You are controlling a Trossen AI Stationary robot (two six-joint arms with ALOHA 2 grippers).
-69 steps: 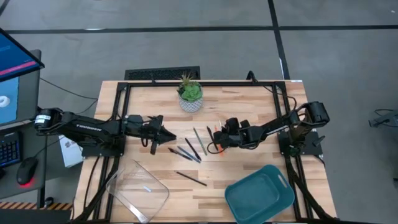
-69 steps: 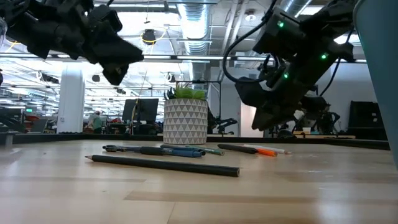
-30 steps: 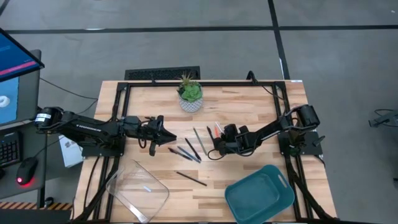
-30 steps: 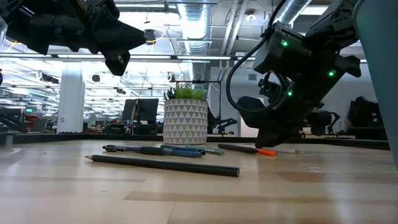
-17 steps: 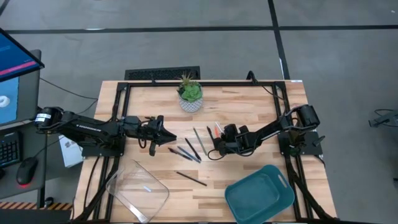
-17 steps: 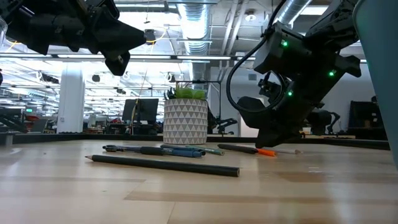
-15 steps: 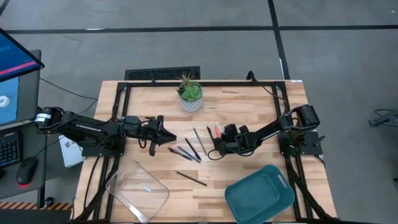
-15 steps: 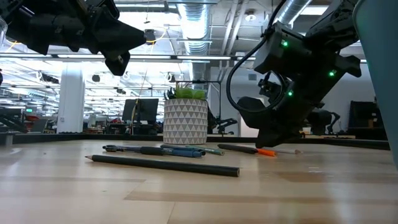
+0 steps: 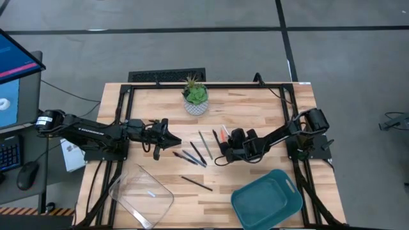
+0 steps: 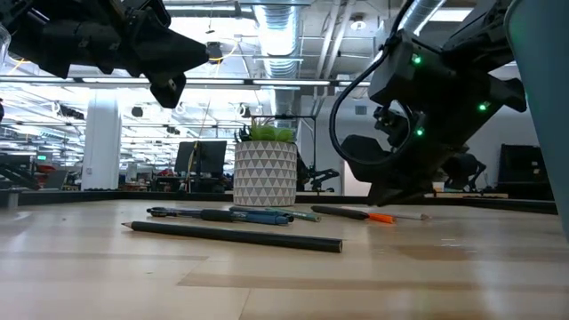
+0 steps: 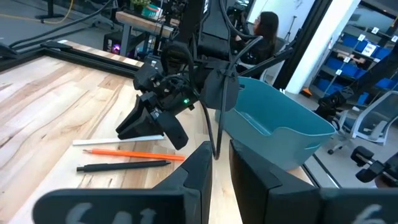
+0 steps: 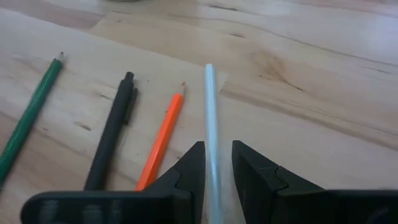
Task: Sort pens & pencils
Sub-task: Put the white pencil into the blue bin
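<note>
- Clear tray (image 9: pixel 142 193) sits at the desk's (image 9: pixel 255 108) near-left corner, overhanging the edge.
- Left claw (image 9: pixel 176 142) hovers above the desk, fingers nearly together, holding nothing; bare wood lies under it.
- Plant pot (image 9: pixel 195 102) stands by the far edge, apart from everything.
- Pens and pencils (image 9: pixel 192 156) fan out mid-desk; one black pencil (image 9: pixel 196 183) lies alone nearer the front.
- Right claw (image 9: pixel 222 151) is low at the desk, its narrow gap astride the white stick (image 12: pixel 211 149), beside the orange pencil (image 12: pixel 163 140) and black pen (image 12: pixel 114 132).
- Teal bin (image 9: pixel 267 200) fills the near-right corner.
</note>
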